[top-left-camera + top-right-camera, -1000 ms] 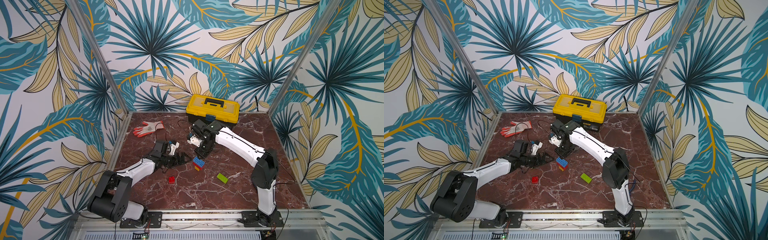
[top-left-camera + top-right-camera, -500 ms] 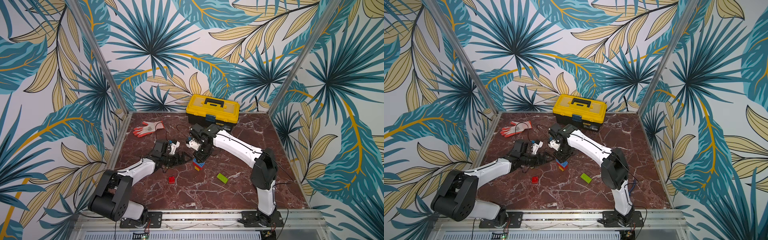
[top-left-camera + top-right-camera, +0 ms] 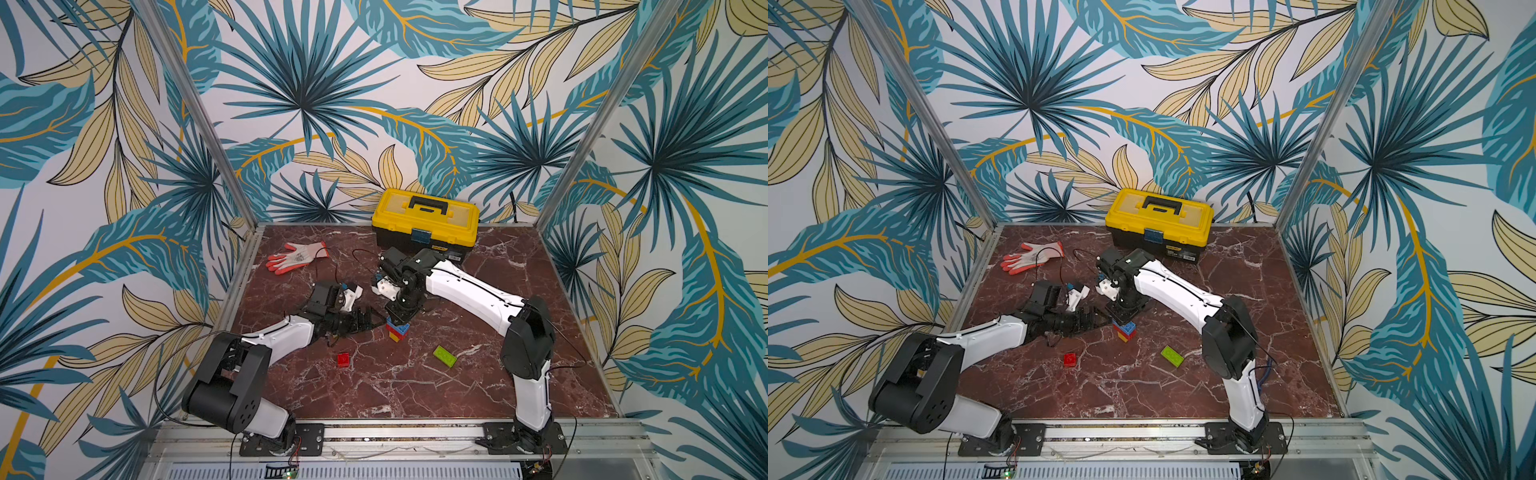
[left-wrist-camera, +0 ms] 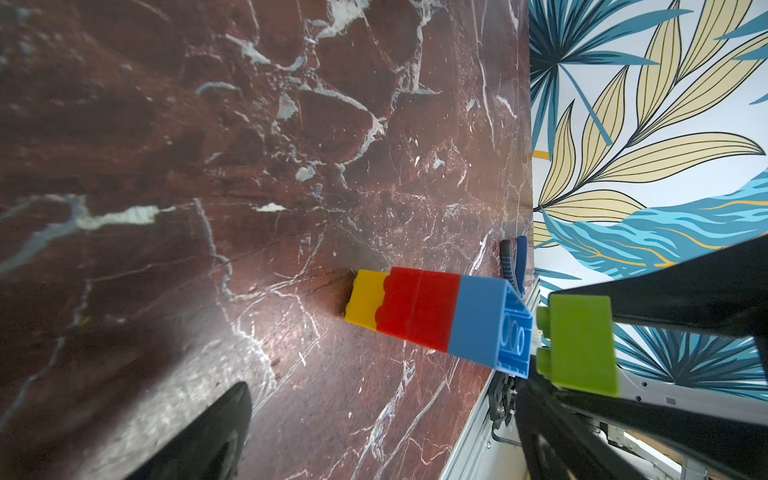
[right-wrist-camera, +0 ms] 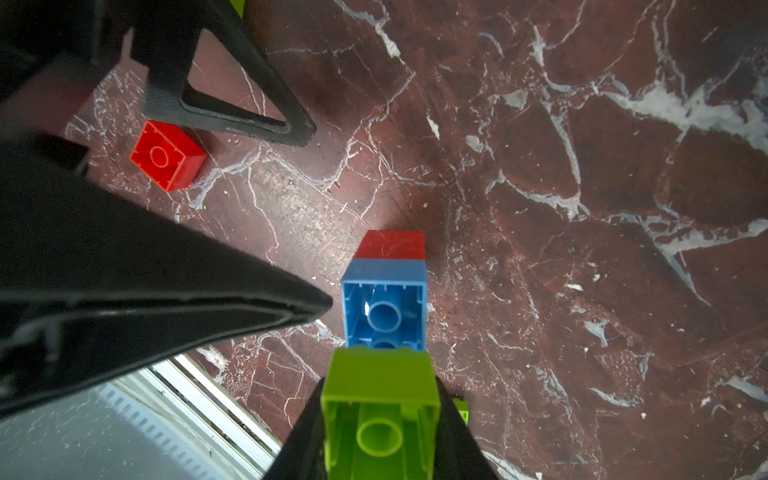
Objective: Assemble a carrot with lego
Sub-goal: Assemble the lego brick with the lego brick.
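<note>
Nearest the front rail, two loose pieces of lego lie on the marble table (image 3: 374,386): one small red brick (image 3: 343,359), hollow side up, and one oblong lime brick (image 3: 444,356). They are well apart from each other and are presumably set aside for the leaf end. Just behind them stands the carrot (image 3: 397,331), built upside down so that each new piece can be pushed in from above. It has one yellow brick on the table as the tip, a red section whose seam suggests two bricks, and one blue brick on top with its hollow underside facing up. The right gripper (image 5: 380,386) is clamped on a lime-green brick (image 5: 380,432), studs downward, directly over the blue one. The left wrist view shows a thin gap, so the brick is not yet seated. The left gripper (image 3: 376,324) lies low, its jaws spread wide and empty. One fingertip (image 5: 307,305) is just beside the blue brick, likely to brace the stack against tipping, though I cannot confirm contact. Farther back lie one glove (image 3: 296,257) and, at the wall, one closed yellow toolbox (image 3: 424,218).
</note>
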Robot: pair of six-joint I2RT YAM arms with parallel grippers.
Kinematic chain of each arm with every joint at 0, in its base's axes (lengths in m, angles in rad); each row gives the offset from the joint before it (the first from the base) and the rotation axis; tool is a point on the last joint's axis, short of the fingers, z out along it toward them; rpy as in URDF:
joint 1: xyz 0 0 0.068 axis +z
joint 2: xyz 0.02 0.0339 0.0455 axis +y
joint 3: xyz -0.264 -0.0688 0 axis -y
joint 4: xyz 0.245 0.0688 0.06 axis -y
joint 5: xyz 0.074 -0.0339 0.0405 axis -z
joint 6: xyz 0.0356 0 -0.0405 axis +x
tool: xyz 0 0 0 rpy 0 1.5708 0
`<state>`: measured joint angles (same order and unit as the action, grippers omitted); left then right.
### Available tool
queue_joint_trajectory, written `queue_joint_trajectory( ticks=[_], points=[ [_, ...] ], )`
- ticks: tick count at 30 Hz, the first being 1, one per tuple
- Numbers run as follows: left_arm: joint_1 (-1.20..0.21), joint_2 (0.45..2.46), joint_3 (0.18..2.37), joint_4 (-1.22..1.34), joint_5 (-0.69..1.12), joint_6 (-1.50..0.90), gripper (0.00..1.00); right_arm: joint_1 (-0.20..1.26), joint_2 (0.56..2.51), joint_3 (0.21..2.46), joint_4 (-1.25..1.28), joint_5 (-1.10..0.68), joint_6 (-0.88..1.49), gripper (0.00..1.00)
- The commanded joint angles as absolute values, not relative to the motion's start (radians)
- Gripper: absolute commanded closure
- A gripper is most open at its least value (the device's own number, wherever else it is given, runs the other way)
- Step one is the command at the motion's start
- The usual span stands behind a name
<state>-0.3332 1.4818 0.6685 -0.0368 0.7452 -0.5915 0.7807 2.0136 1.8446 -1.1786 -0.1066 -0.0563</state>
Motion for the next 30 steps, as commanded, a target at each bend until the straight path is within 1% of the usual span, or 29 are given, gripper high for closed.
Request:
queue_joint_trajectory(
  ticks=[1, 19, 26, 27, 30],
  points=[
    [-0.339, 1.488, 0.692, -0.014, 0.756, -0.578, 0.01, 0.787, 2.038, 1.821, -1.181, -0.117, -0.040, 0.67],
    [-0.345, 1.510, 0.704, -0.014, 0.758, -0.578, 0.01, 0.797, 2.061, 1.828, -1.250, -0.040, -0.008, 0.68],
    [-0.345, 1.507, 0.700, -0.014, 0.753, -0.579, 0.01, 0.798, 2.100, 1.848, -1.262, -0.010, 0.017, 0.68],
    [-0.344, 1.508, 0.701, -0.014, 0.753, -0.580, 0.01, 0.823, 2.106, 1.850, -1.262, -0.004, 0.022, 0.68],
    [-0.345, 1.509, 0.701, -0.014, 0.753, -0.580, 0.01, 0.831, 2.118, 1.849, -1.256, 0.000, 0.042, 0.68]
  ],
)
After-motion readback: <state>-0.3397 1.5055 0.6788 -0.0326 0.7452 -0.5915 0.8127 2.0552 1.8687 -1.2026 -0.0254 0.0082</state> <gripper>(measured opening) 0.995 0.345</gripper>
